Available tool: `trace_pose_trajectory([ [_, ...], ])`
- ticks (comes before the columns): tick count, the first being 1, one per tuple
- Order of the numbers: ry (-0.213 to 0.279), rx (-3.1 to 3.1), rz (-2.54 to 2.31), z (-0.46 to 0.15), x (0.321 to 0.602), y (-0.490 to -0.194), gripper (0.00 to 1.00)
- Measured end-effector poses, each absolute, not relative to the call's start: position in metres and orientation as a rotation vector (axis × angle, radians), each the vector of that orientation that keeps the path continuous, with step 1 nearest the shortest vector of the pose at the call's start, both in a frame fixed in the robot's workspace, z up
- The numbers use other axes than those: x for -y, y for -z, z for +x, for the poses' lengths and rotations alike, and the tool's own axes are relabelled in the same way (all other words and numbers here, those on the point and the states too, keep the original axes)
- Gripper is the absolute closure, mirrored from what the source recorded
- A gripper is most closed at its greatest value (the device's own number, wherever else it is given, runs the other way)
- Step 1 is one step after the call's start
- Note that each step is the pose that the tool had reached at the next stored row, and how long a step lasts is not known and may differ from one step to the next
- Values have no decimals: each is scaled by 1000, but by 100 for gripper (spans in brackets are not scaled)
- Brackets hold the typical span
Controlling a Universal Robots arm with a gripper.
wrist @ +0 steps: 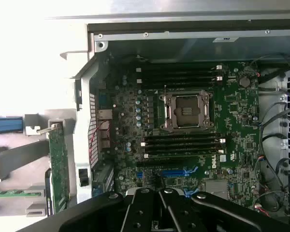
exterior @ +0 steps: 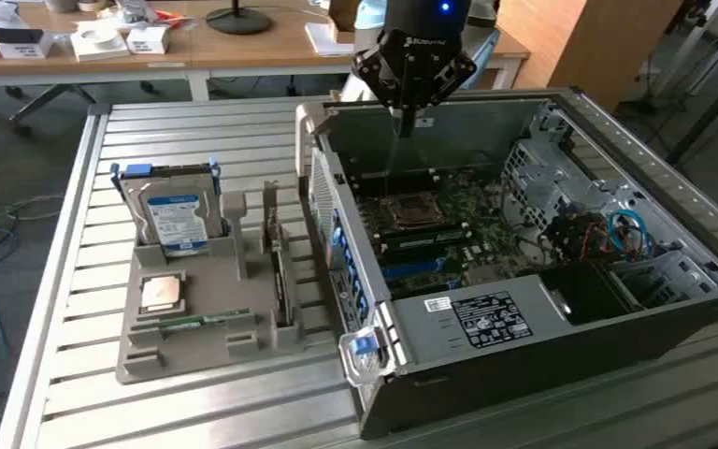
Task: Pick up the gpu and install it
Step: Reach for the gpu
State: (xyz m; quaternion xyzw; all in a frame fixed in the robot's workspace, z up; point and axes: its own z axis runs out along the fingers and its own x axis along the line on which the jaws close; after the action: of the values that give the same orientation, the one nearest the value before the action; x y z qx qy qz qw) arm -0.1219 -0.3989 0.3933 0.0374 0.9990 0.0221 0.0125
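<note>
The gpu is a thin, flat card. It stands up on its long edge in a slot of the grey holder. That slot is on the holder's side next to the computer case, toward the exterior view's right. From the exterior view I see only its thin dark edge. In my wrist view the gpu shows me one flat face. That face looks green and has lots of tiny parts on it. One end has a bit of silver metal. The card stands straight, not tipped over. It sits outside the case, just beside its wall.
</note>
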Motion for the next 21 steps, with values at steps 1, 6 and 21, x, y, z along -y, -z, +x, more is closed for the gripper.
trace_pose_trajectory([
  [1, -69, -3114, 117, -122, 399, -393, 89],
  [6, -69, -3114, 117, -122, 399, -393, 89],
  [21, -69, -3114, 117, -135, 399, -393, 89],
])
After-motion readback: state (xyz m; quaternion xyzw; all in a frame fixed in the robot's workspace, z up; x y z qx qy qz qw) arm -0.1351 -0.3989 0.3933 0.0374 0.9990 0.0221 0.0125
